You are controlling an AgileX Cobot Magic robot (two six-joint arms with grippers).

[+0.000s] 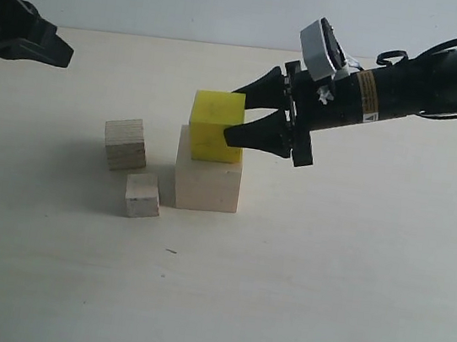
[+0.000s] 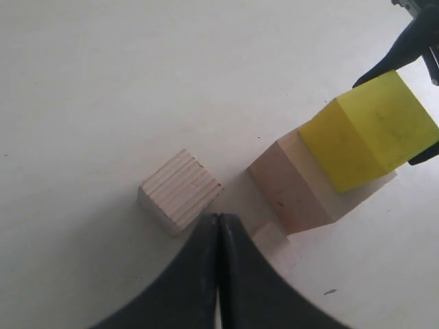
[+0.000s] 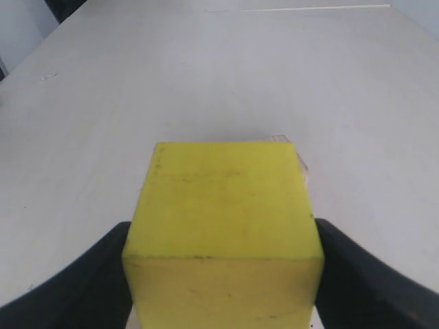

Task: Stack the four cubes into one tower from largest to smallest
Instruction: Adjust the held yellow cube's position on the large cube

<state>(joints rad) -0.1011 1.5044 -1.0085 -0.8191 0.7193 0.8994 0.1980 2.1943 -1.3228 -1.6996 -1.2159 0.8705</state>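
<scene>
The bright yellow cube (image 1: 216, 125) sits on top of the large pale wood cube (image 1: 207, 185), shifted toward its right side. My right gripper (image 1: 231, 116) is shut on the yellow cube (image 3: 226, 219), one finger (image 3: 82, 281) pressed against each side. The layered plywood cube (image 1: 125, 144) lies on the table left of the large cube. The smallest pale cube (image 1: 142, 195) lies just in front of it, close to the large cube's corner. My left gripper (image 2: 219, 218) hangs shut and empty off to the left of the plywood cube (image 2: 180, 190) and the smallest cube (image 2: 271, 236).
The table (image 1: 320, 303) is a plain pale surface. The left arm (image 1: 19, 27) is raised at the far left. The right arm (image 1: 411, 82) reaches in from the upper right toward the stack.
</scene>
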